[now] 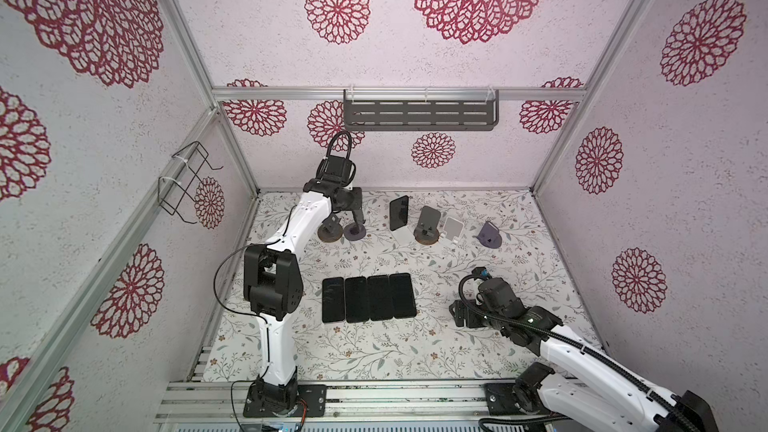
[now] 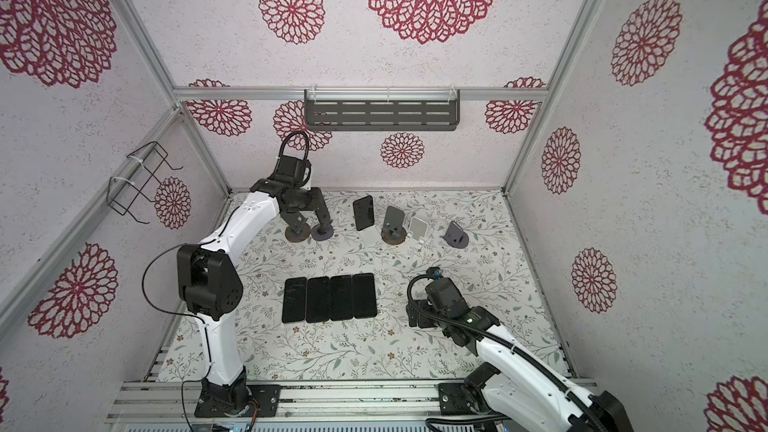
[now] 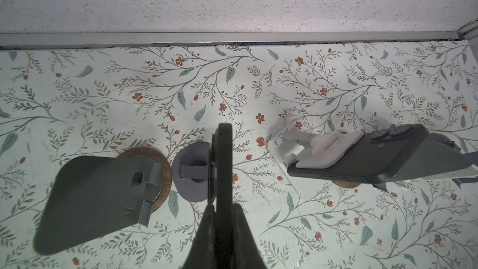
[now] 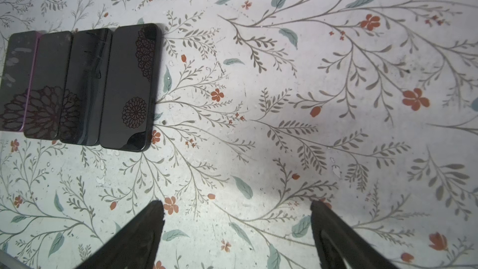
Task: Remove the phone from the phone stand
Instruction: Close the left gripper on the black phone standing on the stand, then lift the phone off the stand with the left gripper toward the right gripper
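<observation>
In the left wrist view a dark phone (image 3: 224, 151) shows edge-on, standing in a round purple-grey phone stand (image 3: 188, 174). My left gripper (image 3: 223, 207) is shut on the phone's upper part, one finger on each face. In both top views this gripper (image 1: 355, 210) hangs over the stand (image 1: 354, 233) at the back left of the table. My right gripper (image 4: 236, 208) is open and holds nothing, low over the bare floral table (image 4: 284, 99) at the front right (image 1: 459, 313).
Several dark phones (image 1: 368, 297) lie flat side by side mid-table. Another phone (image 1: 399, 212) leans on a white stand. Along the back stand a wood-based grey stand (image 1: 330, 231), a second one (image 1: 428, 224), a white stand (image 1: 452, 228) and a purple stand (image 1: 489, 235).
</observation>
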Controlling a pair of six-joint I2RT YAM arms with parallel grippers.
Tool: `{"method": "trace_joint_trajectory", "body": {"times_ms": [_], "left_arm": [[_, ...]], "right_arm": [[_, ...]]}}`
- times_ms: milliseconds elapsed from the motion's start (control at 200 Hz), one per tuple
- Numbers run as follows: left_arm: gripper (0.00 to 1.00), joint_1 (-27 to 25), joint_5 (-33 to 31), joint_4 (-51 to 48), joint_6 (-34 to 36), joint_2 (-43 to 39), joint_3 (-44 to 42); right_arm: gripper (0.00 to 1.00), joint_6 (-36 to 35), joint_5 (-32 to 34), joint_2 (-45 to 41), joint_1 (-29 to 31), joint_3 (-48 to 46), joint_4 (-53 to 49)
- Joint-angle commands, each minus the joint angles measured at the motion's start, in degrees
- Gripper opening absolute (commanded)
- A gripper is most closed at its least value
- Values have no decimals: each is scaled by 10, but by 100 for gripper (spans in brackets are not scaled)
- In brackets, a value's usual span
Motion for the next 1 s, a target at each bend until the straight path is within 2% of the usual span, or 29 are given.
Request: {"method": "trace_joint_trajectory", "body": {"times_ms": [0, 230, 335, 520, 686, 746, 856, 996], "left_arm": [[1, 3, 25, 3, -6, -34, 19], [0, 2, 46, -38, 6, -85, 33], [0, 1, 57, -60, 11, -112, 28], [0, 0, 104, -77, 12, -168, -20], [0, -10, 162, -100, 19, -192, -73], [0, -13, 194, -99, 16, -200, -96], [0, -14, 275, -98, 9, -212, -142], [0, -14, 384, -52, -5, -222, -229]], "right_arm": [[92, -8, 6, -8, -3, 8, -12], [93, -2, 4, -5, -3, 20, -17], [99, 0, 3, -6, -3, 25, -18], [99, -16, -19, 7, -2, 53, -28], [99, -34, -1, -4, 18, 107, -31], [98, -44, 0, -1, 22, 131, -37], [91, -58, 4, 35, 23, 195, -83], [91, -78, 22, 97, 44, 276, -137]]}}
